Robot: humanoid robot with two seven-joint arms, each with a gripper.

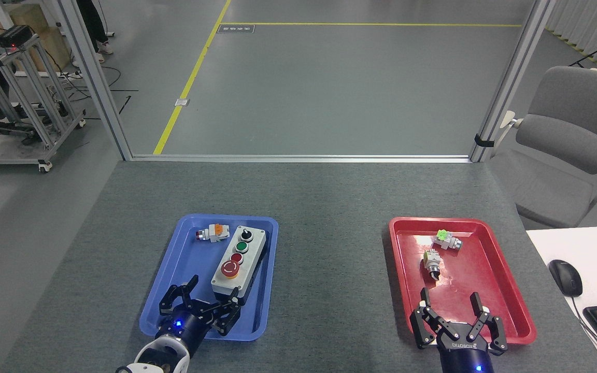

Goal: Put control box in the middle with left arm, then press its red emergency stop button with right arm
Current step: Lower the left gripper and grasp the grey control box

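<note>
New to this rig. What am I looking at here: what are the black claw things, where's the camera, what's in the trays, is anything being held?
The camera sits in the robot's head, looking forward and down at a grey carpeted table. The two black claws at the bottom are the robot's own grippers. The left gripper is open, over the near end of the blue tray, close to the control box but not gripping it. The right gripper is open too, at the near edge of the red tray.

The control box lies in the blue tray; it bears a row of controls, with the big red emergency stop button nearest the robot. Beside it lies a small orange-capped switch part. The red tray holds two more loose switch parts. Nothing is held.
</note>
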